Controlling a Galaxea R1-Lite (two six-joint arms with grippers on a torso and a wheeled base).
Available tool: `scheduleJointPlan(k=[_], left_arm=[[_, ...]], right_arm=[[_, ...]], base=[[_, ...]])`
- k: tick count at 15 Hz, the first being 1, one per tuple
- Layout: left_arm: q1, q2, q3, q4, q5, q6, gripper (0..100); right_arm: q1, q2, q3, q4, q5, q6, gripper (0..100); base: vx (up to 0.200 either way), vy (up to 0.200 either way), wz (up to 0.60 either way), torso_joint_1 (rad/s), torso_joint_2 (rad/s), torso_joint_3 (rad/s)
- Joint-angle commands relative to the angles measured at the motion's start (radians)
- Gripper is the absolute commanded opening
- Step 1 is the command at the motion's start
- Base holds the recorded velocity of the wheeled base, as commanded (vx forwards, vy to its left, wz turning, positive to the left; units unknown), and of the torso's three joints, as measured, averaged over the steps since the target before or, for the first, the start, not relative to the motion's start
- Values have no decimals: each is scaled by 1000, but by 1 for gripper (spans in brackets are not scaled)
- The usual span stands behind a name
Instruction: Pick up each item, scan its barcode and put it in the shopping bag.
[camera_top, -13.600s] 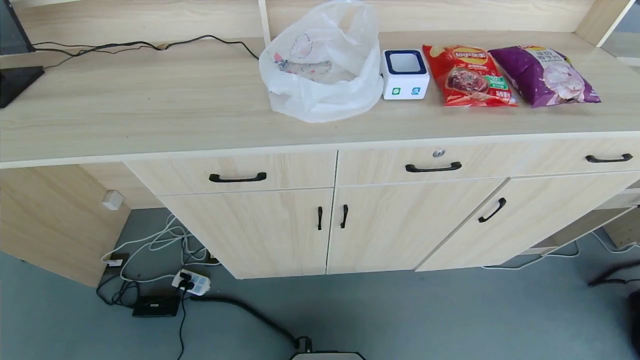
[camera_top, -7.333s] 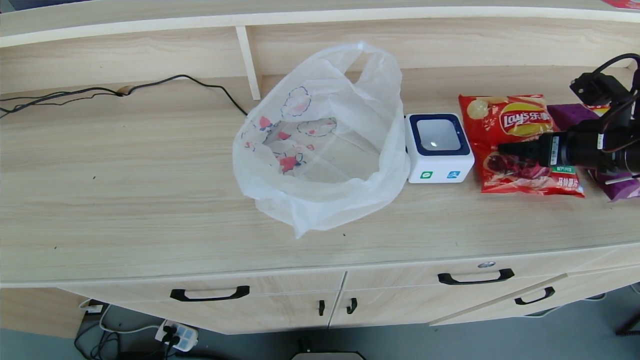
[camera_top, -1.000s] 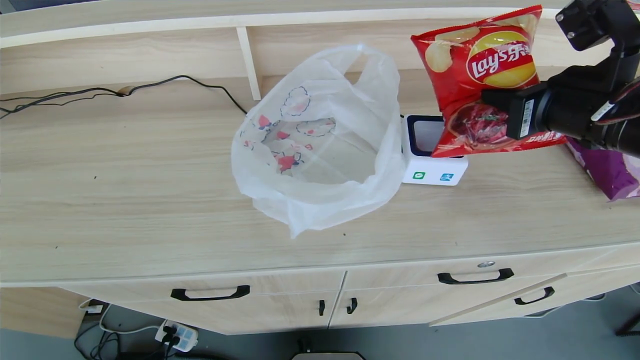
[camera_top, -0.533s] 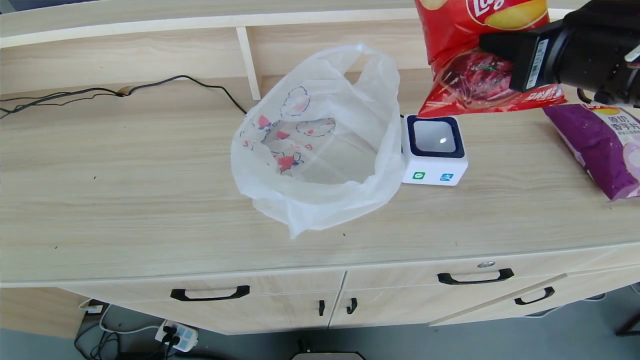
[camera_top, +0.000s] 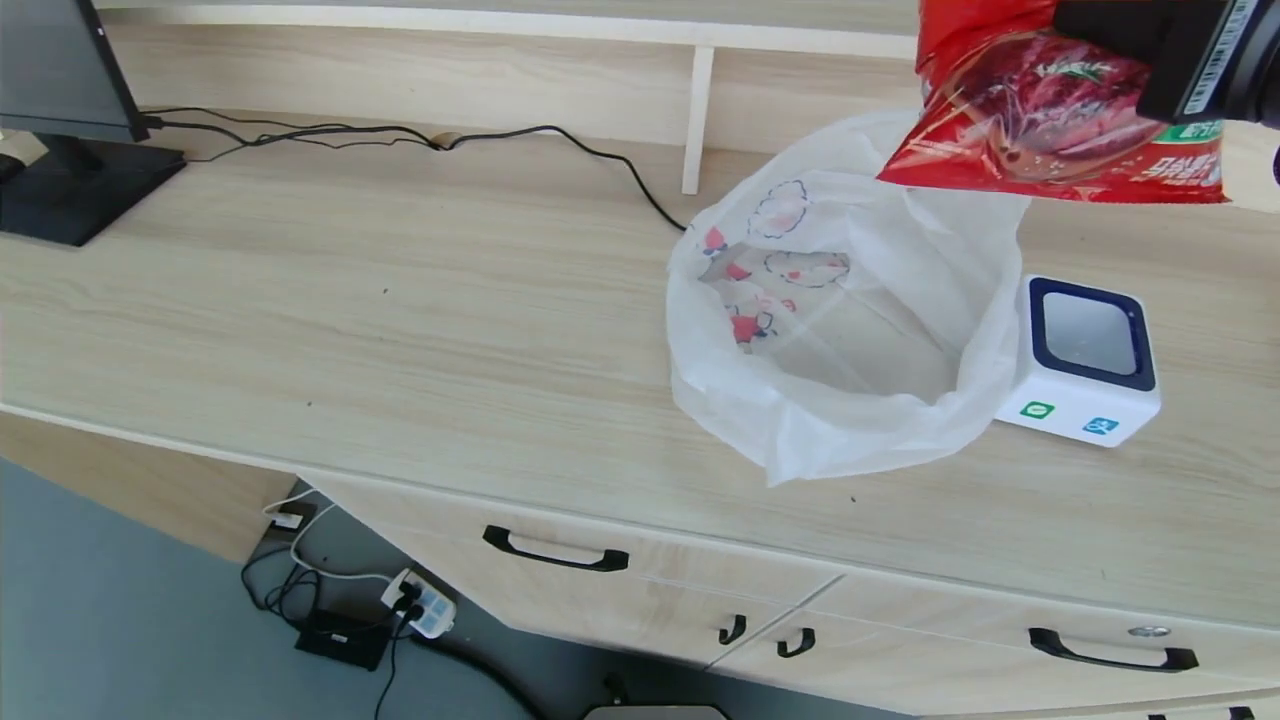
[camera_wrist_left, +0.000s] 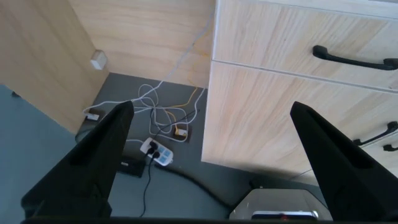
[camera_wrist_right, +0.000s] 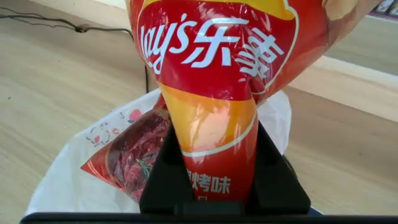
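The right pincer (camera_wrist_right: 214, 180) gripped a glossy red crisp packet (camera_top: 1050, 110) in the air above the far rim of an open white plastic shopping bag (camera_top: 840, 420) on the pale wooden tabletop (camera_top: 400, 330). A white cube scanner (camera_top: 1085, 400) sat just beside the bag. The left pincer (camera_wrist_left: 211, 109) hung open near the cabinet drawers (camera_wrist_left: 298, 37)

monitor (camera_top: 60, 70) far left | black cable (camera_top: 560, 135) on counter (camera_top: 350, 330) | power strip (camera_top: 425, 612) on floor (camera_top: 120, 610)

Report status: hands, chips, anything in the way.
Right hand shut on red chip bag, held above shopping bag opening. Left hand open, low by the cabinet. Scanner beside the bag, out of the path.
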Motion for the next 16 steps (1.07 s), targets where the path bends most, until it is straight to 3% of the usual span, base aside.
scheduleJointPlan(k=[1, 5, 8, 13, 16], left_arm=[[-1, 2, 0, 0, 0, 0, 100], [-1, 0, 0, 0, 0, 2, 100], [0, 2, 0, -3, 0, 3, 100], [0, 2, 0, -3, 0, 6, 100], [0, 2, 0, -6, 0, 6, 100]], right_arm=[[-1, -37, 29, 0, -16, 66, 0], [50, 32, 20, -11, -62, 301, 0], [54, 54, 78, -13, -191, 457, 0], [53, 118, 134, -20, -209, 537, 0], [64, 205, 42, -36, -232, 640, 0]], base=[[0, 0, 0, 0, 0, 0], [0, 0, 0, 0, 0, 0], [0, 0, 0, 0, 0, 0], [0, 0, 0, 0, 0, 0], [0, 0, 0, 0, 0, 0]])
